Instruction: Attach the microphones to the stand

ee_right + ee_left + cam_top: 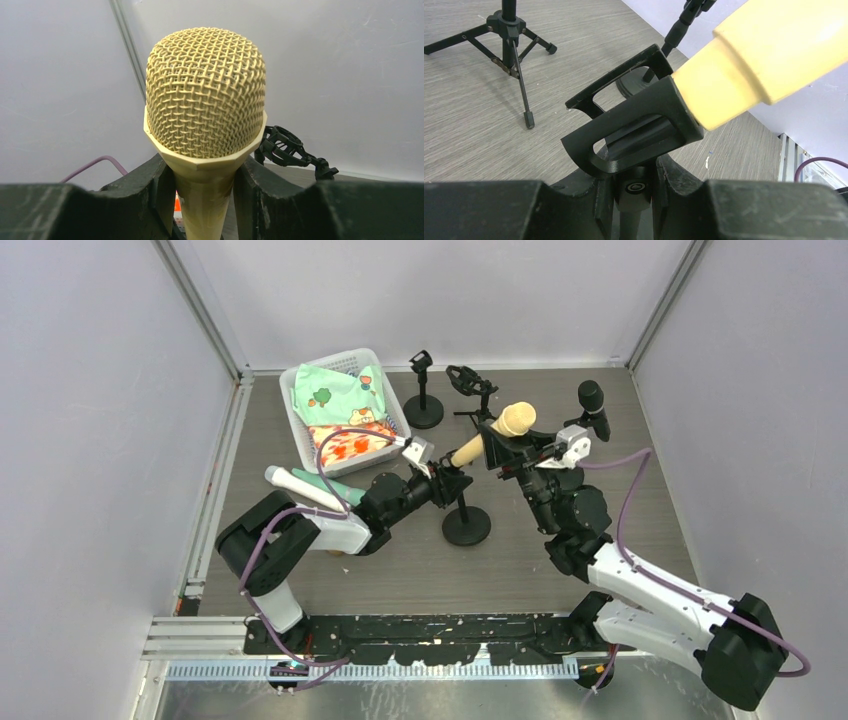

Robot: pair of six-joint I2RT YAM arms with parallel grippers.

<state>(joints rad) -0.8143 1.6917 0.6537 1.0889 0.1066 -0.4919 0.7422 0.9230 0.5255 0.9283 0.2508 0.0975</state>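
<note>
Cream microphone (495,435), grasped by right end effector (202,182), meets rim of clip (634,130); left end effector (634,197) clenches stand (466,525).

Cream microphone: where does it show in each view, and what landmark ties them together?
Top external: cream microphone centre, slanting, tail at the rim of the clip.
Left wrist: upper right, tail at the rim of the clip.
Right wrist: centre, head-on, in the right gripper.
Landmark: the black tripod stand, in all three.
</note>
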